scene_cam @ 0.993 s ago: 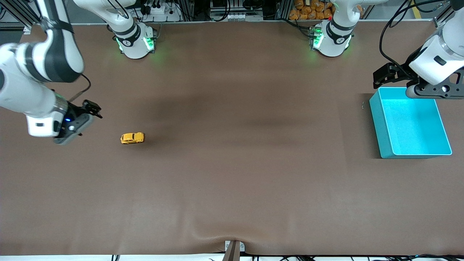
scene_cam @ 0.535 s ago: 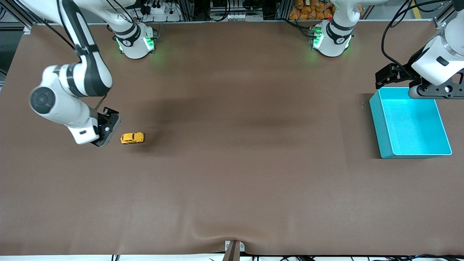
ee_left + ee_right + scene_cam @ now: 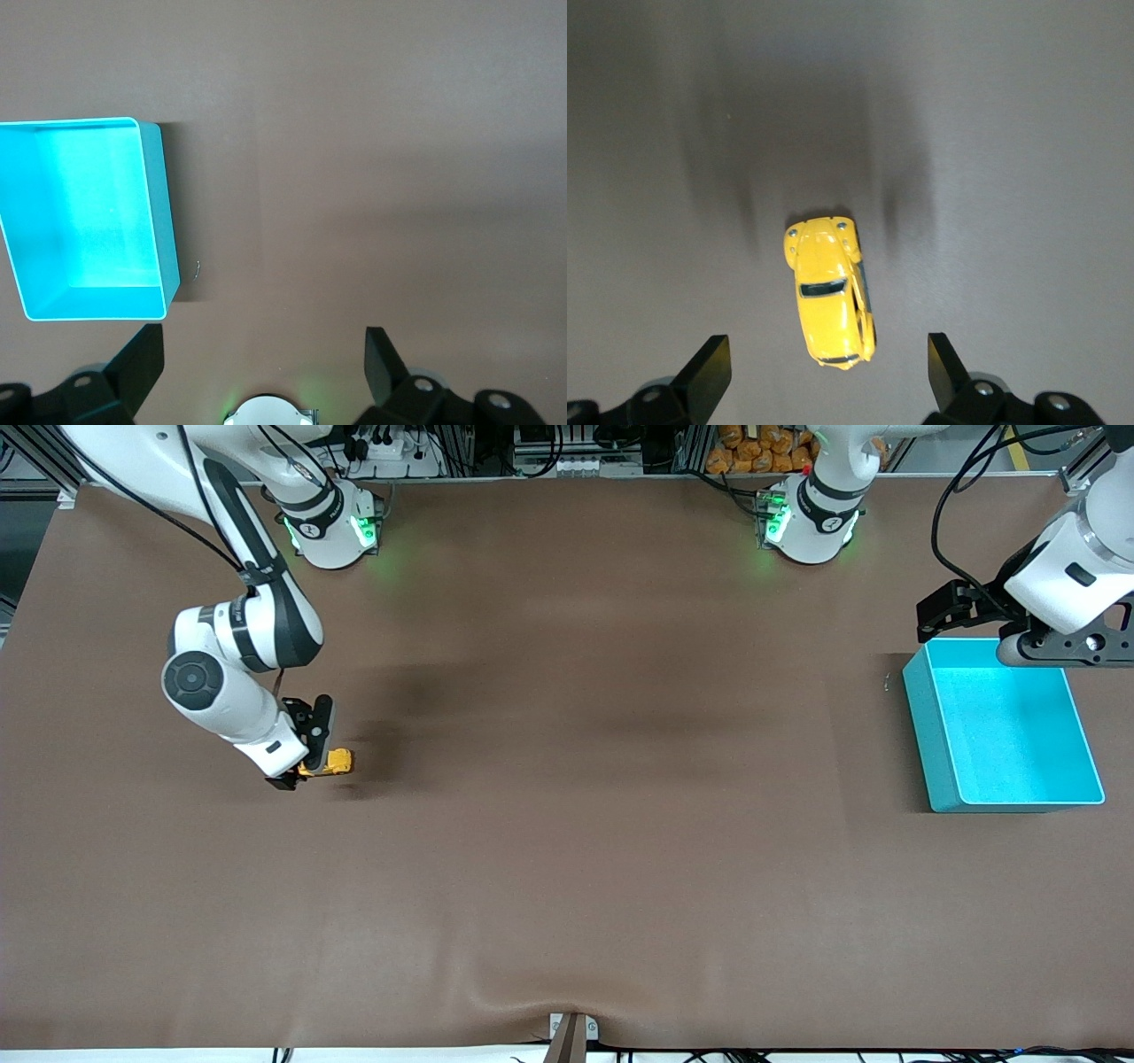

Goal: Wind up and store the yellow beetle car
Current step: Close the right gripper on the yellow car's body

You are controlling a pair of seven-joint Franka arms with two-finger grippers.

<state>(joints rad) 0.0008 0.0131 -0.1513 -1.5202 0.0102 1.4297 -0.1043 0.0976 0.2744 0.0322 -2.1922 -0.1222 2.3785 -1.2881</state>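
The yellow beetle car (image 3: 337, 762) stands on its wheels on the brown table, toward the right arm's end. My right gripper (image 3: 301, 772) hangs low over one end of it. In the right wrist view the car (image 3: 828, 292) lies lengthwise, one end reaching in between the wide-open fingers of that gripper (image 3: 827, 351), and neither finger touches it. My left gripper (image 3: 1054, 655) waits open and empty above the farther rim of the turquoise bin (image 3: 930, 717). The left wrist view shows this gripper (image 3: 264, 350) with bare table and part of a white arm base between its fingers.
The turquoise bin (image 3: 159, 221) stands empty at the left arm's end of the table. Both arm bases (image 3: 332, 527) (image 3: 806, 522) glow green along the table's farther edge. A brown cloth covers the whole table, with a small ripple at its nearest edge (image 3: 532, 1005).
The right arm has swung in from the table's end and come down, bringing its open gripper over the car. The car, the bin and the left arm have stayed put.
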